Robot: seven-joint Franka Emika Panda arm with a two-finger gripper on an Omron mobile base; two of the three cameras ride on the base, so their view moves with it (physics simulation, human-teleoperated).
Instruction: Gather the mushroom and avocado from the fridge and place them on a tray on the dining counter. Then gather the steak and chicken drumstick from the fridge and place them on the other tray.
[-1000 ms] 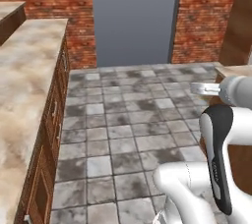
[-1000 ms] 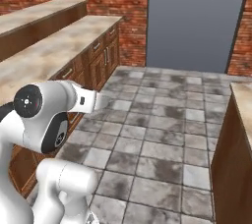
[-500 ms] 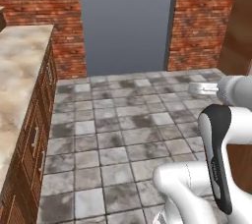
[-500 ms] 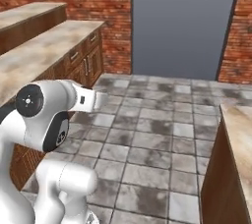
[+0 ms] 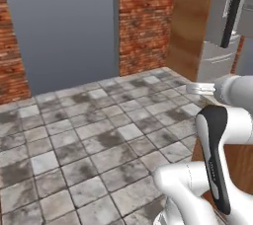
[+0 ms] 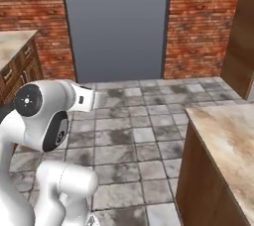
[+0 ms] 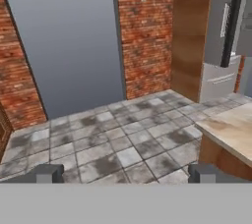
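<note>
Gripper [image 7: 123,174] is spread fully wide with nothing between the fingers, carried tucked and level over the tiled floor [image 5: 99,140], probably because the base isn't at anything to grab yet. The fridge [image 7: 224,36] stands open at far right, beyond a marble-look counter [image 7: 231,129]; none of the food or trays is visible from here.

Lighting: even, bright, diffuse; source cannot be told. Grey-and-white mottled stone floor tiles [image 5: 99,140] carry no cast shadows beside the white robot arm [image 5: 217,160] (flat rendered look). Tall grey steel fridge [image 7: 224,26], right of the floor: soft sheen, no hard glare. Sharpness: slightly soft throughout; red brick wall [image 6: 203,27] pixelated.
</note>
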